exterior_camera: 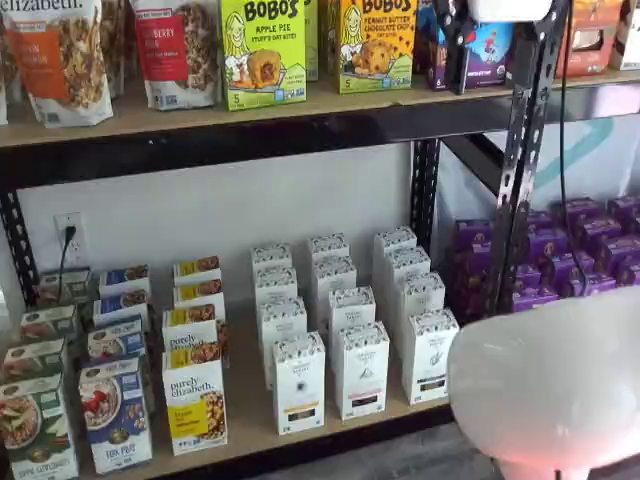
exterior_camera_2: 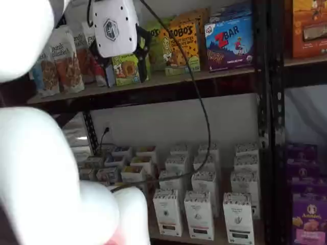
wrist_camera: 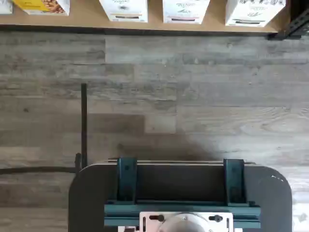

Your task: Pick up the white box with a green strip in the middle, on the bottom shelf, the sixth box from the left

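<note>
On the bottom surface (exterior_camera: 245, 425) the white box (exterior_camera: 430, 356) stands upright, rightmost of the front cartons, well below the hand (exterior_camera: 456, 45) up by the upper shelf (exterior_camera: 330, 100) — fingers seemingly side-on, spread impossible to tell.

Even, soft indoor light; all views slightly blurred, the near white arm (exterior_camera_2: 41, 168) badly out of focus
</note>
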`<control>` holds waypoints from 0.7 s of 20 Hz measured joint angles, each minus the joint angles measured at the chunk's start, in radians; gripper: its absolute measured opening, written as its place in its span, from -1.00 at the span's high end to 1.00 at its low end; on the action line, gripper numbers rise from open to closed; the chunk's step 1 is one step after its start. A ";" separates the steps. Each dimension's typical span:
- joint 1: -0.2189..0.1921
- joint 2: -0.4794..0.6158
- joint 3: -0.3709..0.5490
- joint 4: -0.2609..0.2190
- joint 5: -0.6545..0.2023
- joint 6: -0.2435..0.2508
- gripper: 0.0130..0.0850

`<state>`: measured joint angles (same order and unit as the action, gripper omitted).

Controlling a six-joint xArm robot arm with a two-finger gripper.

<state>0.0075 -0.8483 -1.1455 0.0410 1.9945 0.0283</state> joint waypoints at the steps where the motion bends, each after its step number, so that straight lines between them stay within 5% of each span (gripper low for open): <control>1: 0.024 0.003 -0.002 -0.026 0.005 0.012 -1.00; 3: 0.111 0.011 -0.008 -0.122 0.020 0.055 -1.00; 4: 0.116 0.012 -0.008 -0.130 0.021 0.058 -1.00; 10: 0.066 -0.009 0.066 -0.101 -0.052 0.030 -1.00; 14: 0.057 -0.032 0.156 -0.136 -0.153 0.018 -1.00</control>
<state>0.0641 -0.8803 -0.9897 -0.0954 1.8412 0.0460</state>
